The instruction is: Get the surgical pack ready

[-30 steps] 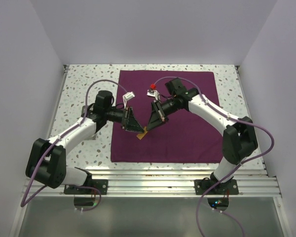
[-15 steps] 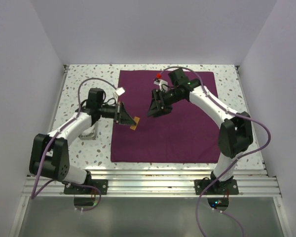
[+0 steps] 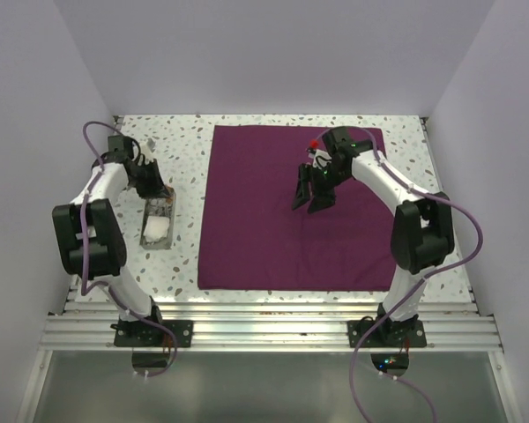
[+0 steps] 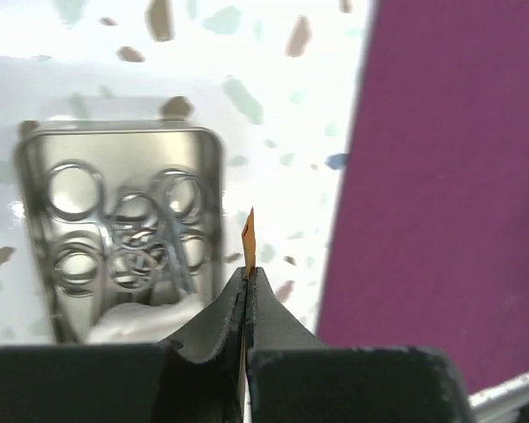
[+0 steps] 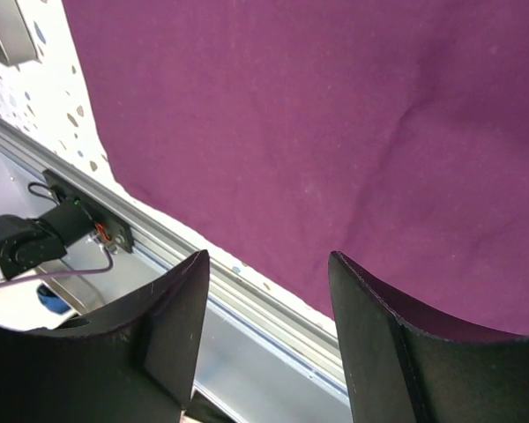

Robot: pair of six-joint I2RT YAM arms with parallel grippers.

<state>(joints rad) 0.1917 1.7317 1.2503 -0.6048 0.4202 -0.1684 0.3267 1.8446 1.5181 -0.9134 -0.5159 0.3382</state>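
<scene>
The maroon-purple cloth lies flat and spread on the speckled table. To its left stands the small metal tray, holding steel scissors and forceps and white gauze. My left gripper hovers over the tray's far end, shut on a thin orange strip that sticks up edge-on from its fingertips. My right gripper hangs open over the middle of the cloth, nothing between its fingers; below it shows cloth.
White walls close the table in on the left, back and right. An aluminium rail runs along the near edge, just past the cloth's front hem. Speckled tabletop shows around the tray and behind the cloth.
The right gripper opened and let go of the orange strip, then drew back to the right. The left gripper shut on the strip and swung left from over the cloth to above the tray.
</scene>
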